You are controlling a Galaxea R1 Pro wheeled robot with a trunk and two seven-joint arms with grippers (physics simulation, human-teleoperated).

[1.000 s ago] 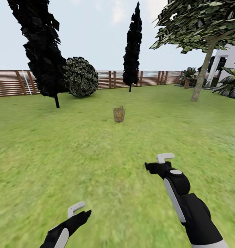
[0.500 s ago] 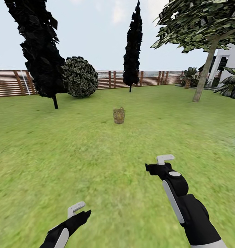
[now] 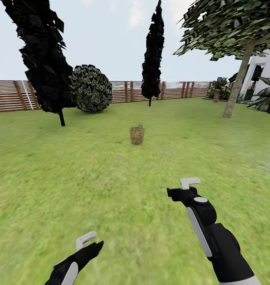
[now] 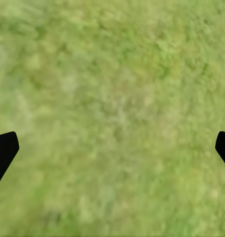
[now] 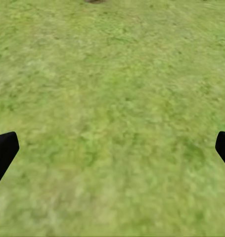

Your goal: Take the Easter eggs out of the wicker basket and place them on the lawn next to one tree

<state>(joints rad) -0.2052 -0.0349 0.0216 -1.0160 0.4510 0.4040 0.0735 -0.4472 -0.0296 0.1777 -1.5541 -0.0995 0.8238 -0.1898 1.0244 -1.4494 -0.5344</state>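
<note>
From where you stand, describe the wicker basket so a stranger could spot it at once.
Start at the brown slatted fence behind the lawn, then find the narrow dark cypress near its middle. In front of it, alone on open grass, stands the wicker basket, the one small brown woven thing there.

Left gripper (image 3: 87, 240) low, right gripper (image 3: 186, 185) reaching forward, both jaws spread wide

- The lawn (image 3: 111, 178) looks like rough, matt, mottled green grass.
- The basket (image 3: 137, 135) is open-weave brown twig.
- The fence (image 3: 8, 95) is brown slatted wood.
- The tree (image 3: 234, 93) trunk is pale, mottled bark.
- The right tool (image 3: 178, 189) is black matt plastic with a pale grey fingertip.
</note>
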